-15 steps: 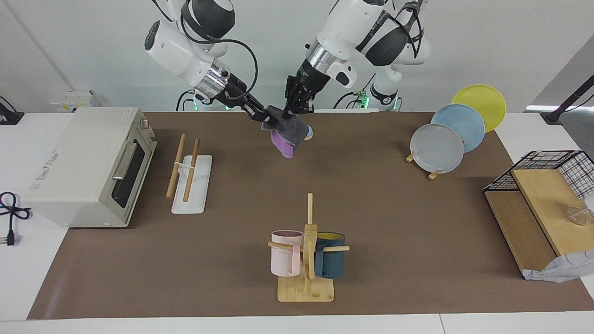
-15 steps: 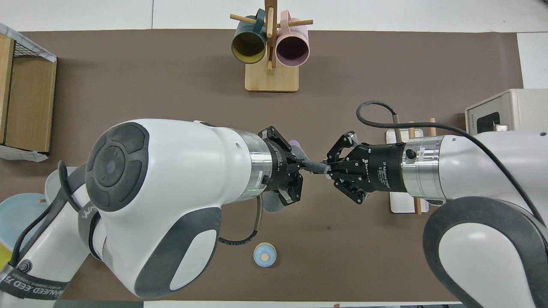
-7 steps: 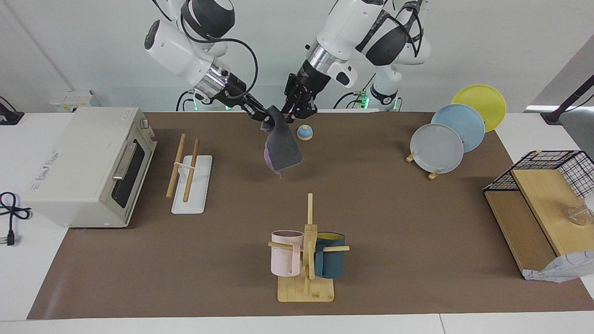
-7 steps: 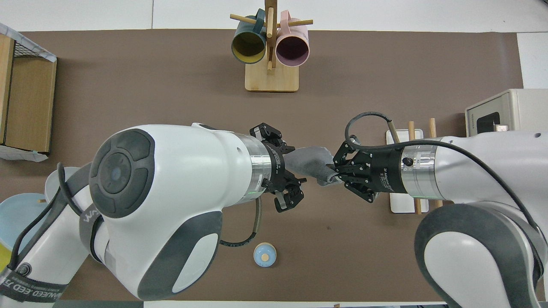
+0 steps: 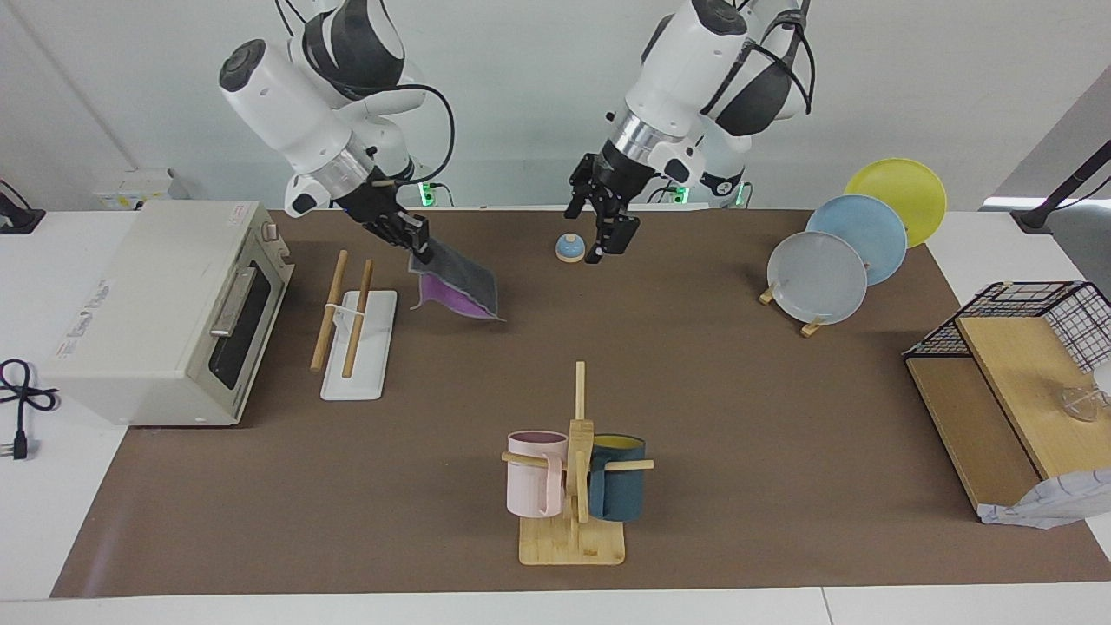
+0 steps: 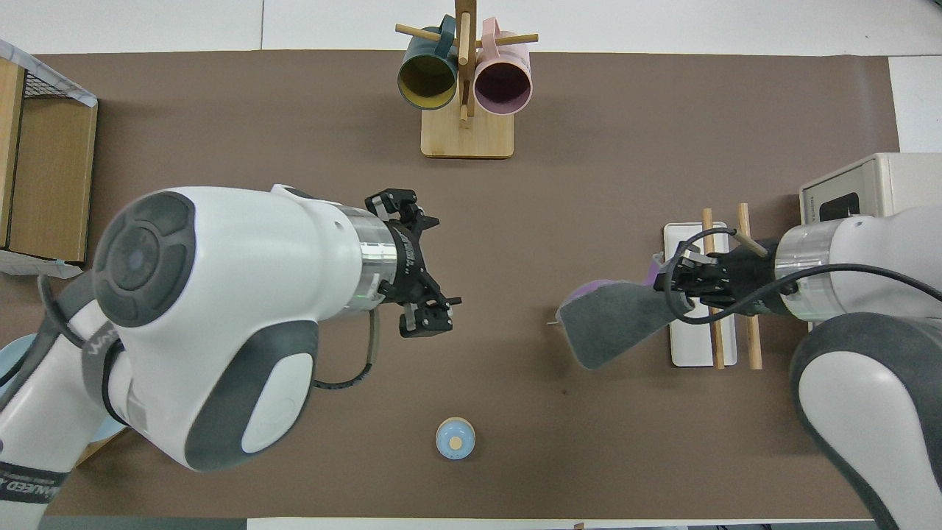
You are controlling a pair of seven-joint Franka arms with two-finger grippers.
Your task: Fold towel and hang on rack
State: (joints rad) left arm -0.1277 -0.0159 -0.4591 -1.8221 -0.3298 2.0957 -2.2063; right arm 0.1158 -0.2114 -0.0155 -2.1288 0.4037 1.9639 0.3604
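The towel [image 5: 457,286] [image 6: 614,320] hangs folded in the air, dark grey outside with purple showing at its lower edge. My right gripper [image 5: 419,249] [image 6: 673,283] is shut on one corner of it and holds it up beside the rack. The rack [image 5: 358,334] [image 6: 695,346], two light wooden rods on a white base, lies in front of the oven with nothing on it. My left gripper [image 5: 601,229] [image 6: 428,276] hangs open and empty over the mat.
A beige toaster oven [image 5: 165,312] stands at the right arm's end. A mug tree [image 5: 573,486] with a pink and a dark teal mug stands farther from the robots. A small blue knob [image 5: 568,248] [image 6: 455,439] lies near them. Plates on a stand [image 5: 833,260] and a wire basket shelf [image 5: 1024,373] occupy the left arm's end.
My left gripper has opened, let go of the towel and drawn back toward its own side. My right gripper has carried the towel away toward the rack.
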